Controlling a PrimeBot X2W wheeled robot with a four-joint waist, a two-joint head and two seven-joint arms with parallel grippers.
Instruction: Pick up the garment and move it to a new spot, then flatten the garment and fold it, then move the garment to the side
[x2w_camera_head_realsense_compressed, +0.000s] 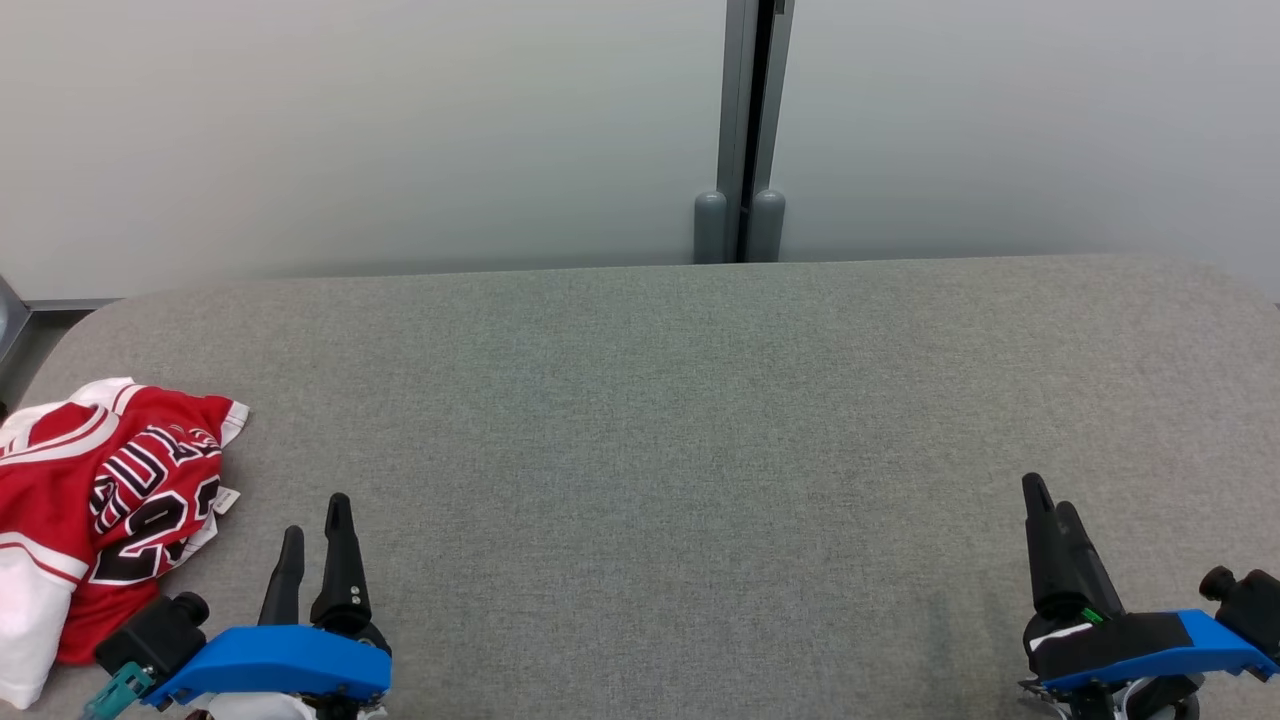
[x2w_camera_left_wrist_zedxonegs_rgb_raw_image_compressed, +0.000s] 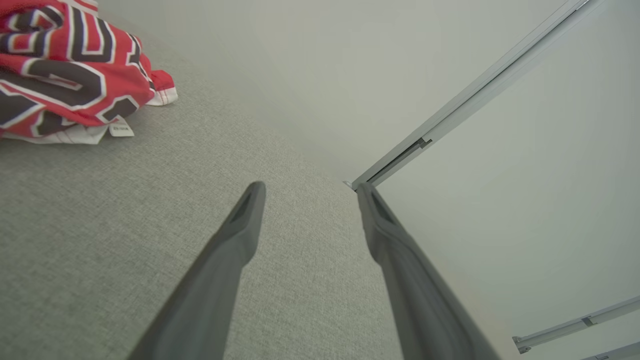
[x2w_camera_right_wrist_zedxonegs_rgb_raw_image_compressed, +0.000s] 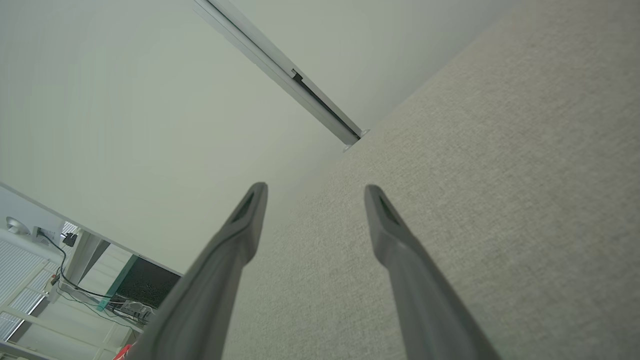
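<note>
Soft, even, bright light casts only faint shadows across all three views; the head view is sharp, while the wrist views turn soft near the lens.

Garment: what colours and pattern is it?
The garment is red with white trim and black white-edged lettering, clearest in the left wrist view.

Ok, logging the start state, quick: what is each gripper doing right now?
Left gripper: open, empty, apart from the garment.
Right gripper: open, empty.
</note>
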